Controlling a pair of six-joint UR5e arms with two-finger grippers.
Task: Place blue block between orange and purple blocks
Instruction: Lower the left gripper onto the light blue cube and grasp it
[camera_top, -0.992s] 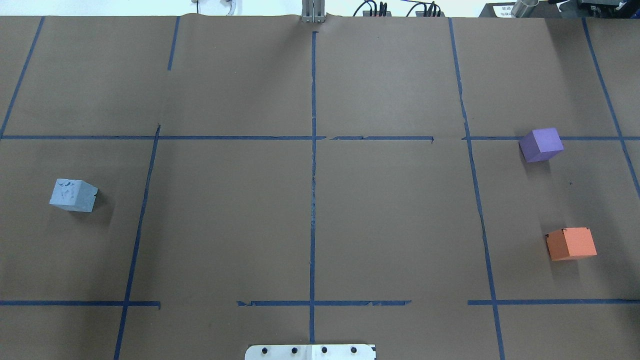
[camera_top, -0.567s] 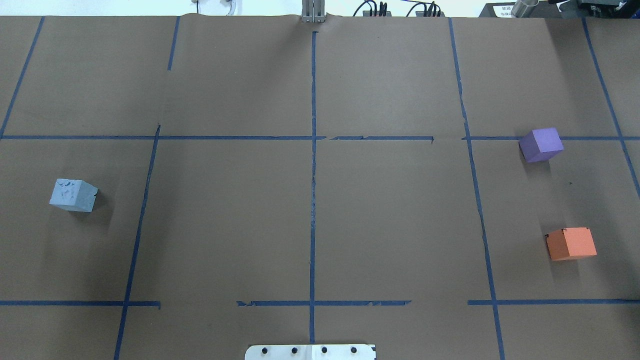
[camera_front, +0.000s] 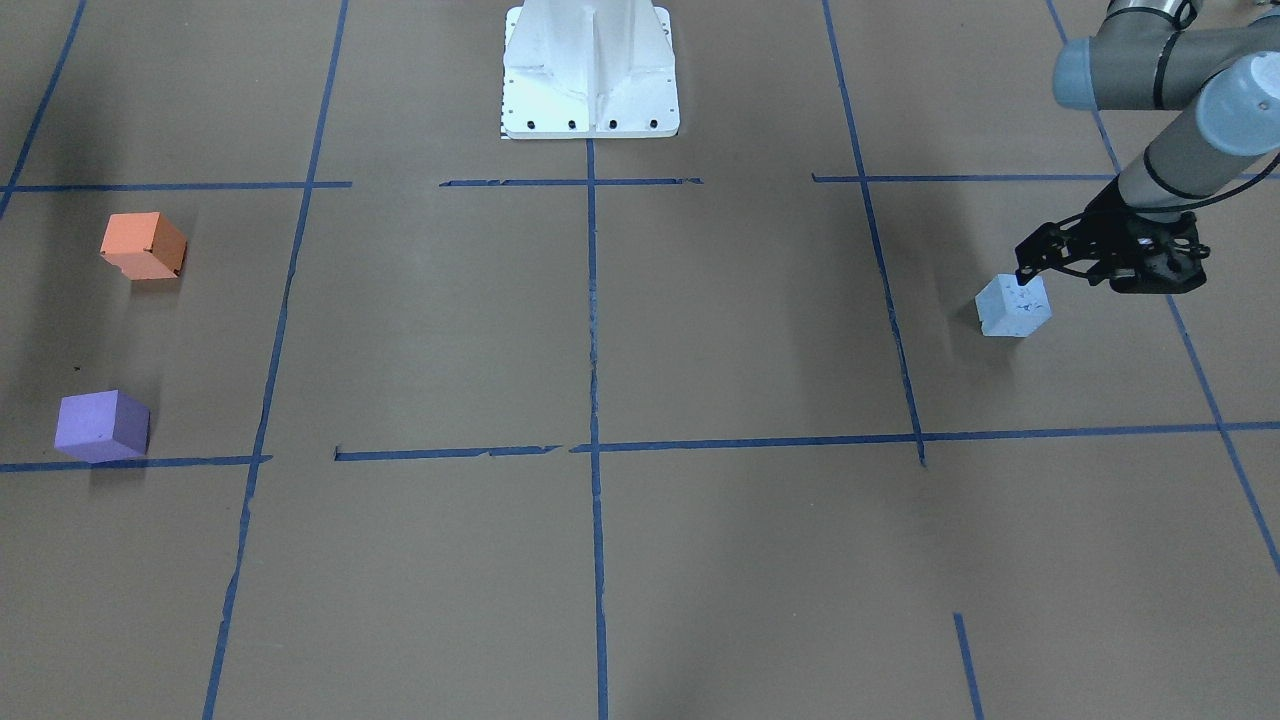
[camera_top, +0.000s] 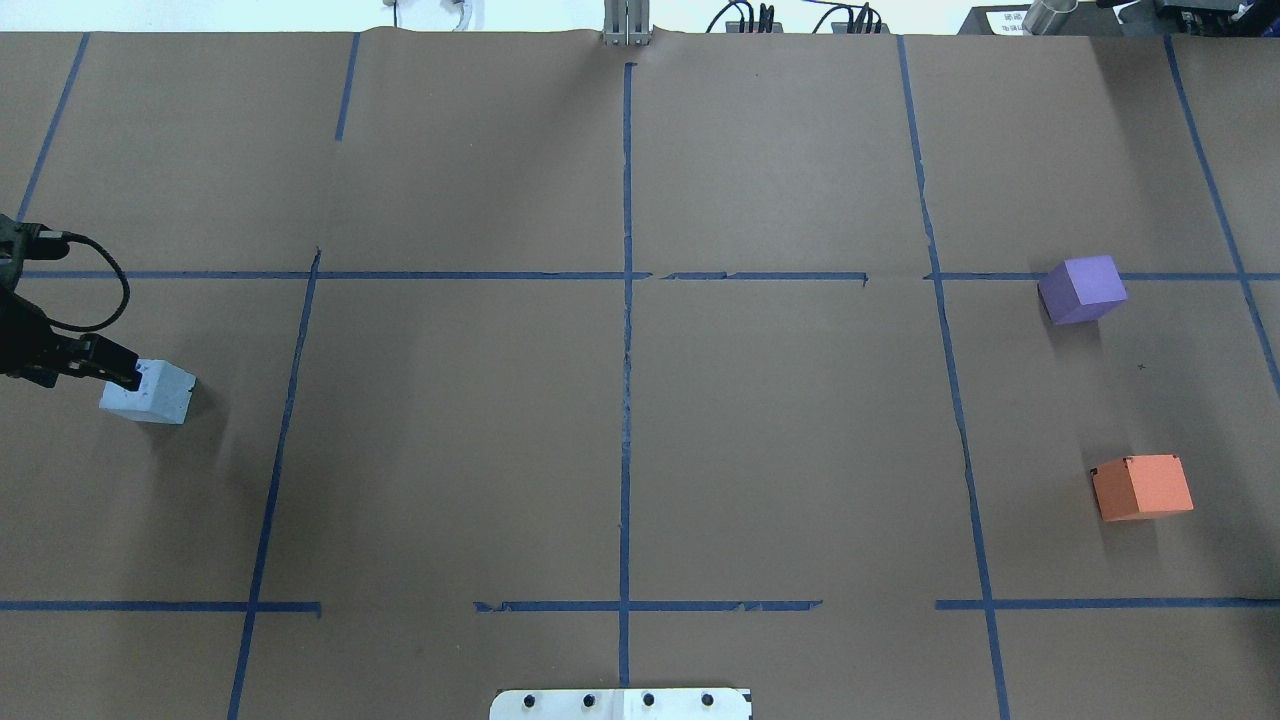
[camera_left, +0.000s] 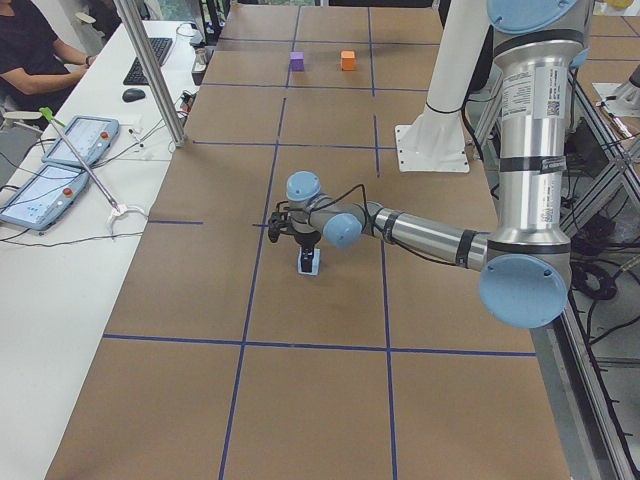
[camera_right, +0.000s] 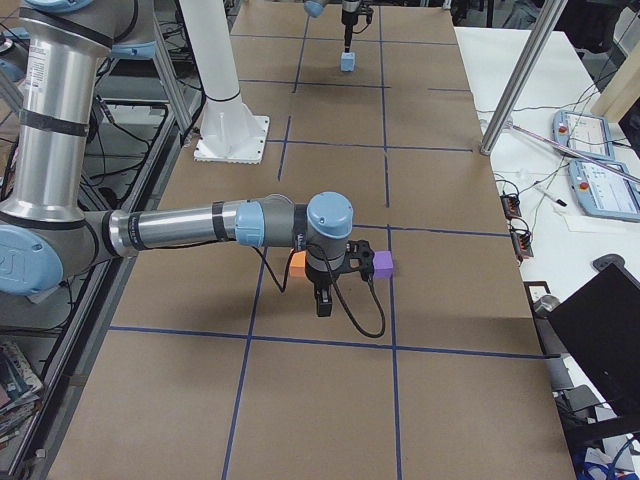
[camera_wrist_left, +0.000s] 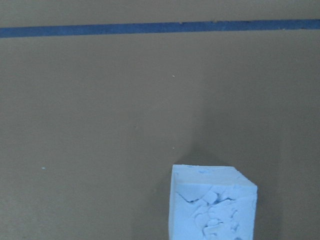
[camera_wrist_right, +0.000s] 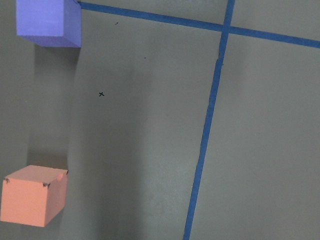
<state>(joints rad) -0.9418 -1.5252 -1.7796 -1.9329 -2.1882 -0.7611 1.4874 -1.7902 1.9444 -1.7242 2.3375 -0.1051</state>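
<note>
Blue block: the blue block (camera_top: 148, 391) sits on the brown paper-covered table (camera_top: 620, 400) at the robot's far left, well apart from the other two blocks. Its top face is chipped and rough in the left wrist view (camera_wrist_left: 212, 205), so I judge it to be soft foam.

Left gripper: the left gripper (camera_front: 1025, 277) hangs just above the block's outer edge, with one dark fingertip (camera_top: 125, 378) over its top corner. It is not closed on the block; from the front its fingers look parted, though how wide is hard to tell. This placement suits lining up for a grasp, which has not yet happened.

Target gap: the purple block (camera_top: 1082, 290) and orange block (camera_top: 1142, 487) stand apart on the robot's right side, with bare paper between them, room enough, I judge, for a third block.

Right gripper: the right gripper (camera_right: 322, 298) shows only in the right side view, held above the table beside those two blocks. I cannot tell whether its jaws are spread or pressed together. Its camera looks down on the gap, perhaps ready for a hand-over.

Reach concern: the carry spans the whole table, so one arm alone may not cover it.
</note>
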